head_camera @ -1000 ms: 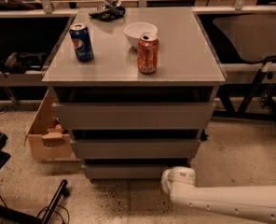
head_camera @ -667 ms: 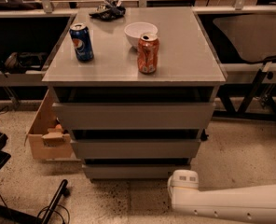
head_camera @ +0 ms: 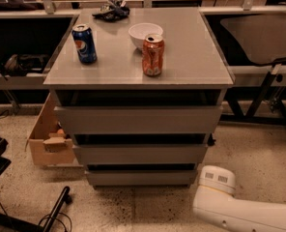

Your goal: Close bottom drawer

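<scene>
The grey cabinet has three handle-less drawers. The bottom drawer is the lowest and slimmest front, just above the floor. A dark gap runs above it and none of its inner tray shows. The middle drawer front and the taller top drawer front sit above it. My gripper is in view. It shows on its white arm at the bottom right, on the floor side, just right of the bottom drawer's right end and apart from it.
On the cabinet top stand a blue Pepsi can, an orange can, a white bowl and a dark object. A cardboard box sits left of the cabinet. A black cable and stand lie bottom left. Table legs stand to the right.
My gripper has moved to the right, away from in front of the bottom drawer. The drawers and the things on top have not visibly moved.
</scene>
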Action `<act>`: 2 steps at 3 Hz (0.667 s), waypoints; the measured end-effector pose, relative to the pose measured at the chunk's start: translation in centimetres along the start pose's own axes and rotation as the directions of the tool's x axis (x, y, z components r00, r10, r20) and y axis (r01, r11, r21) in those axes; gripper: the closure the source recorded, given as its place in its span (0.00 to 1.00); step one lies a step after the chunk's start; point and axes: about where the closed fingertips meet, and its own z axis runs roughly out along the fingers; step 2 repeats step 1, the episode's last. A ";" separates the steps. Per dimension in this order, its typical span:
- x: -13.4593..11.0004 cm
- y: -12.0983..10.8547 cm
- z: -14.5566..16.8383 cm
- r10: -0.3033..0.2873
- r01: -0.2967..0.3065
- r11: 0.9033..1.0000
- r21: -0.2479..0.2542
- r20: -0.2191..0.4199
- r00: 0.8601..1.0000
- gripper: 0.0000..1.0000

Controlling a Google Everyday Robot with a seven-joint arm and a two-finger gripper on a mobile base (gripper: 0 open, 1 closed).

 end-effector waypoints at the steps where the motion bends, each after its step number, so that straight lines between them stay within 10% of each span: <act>1: 2.8 -0.1 -2.6 0.058 -0.058 0.998 -0.012 -0.050 0.997 0.74; 2: 2.8 -0.1 -2.6 0.058 -0.058 0.998 -0.012 -0.050 0.997 0.74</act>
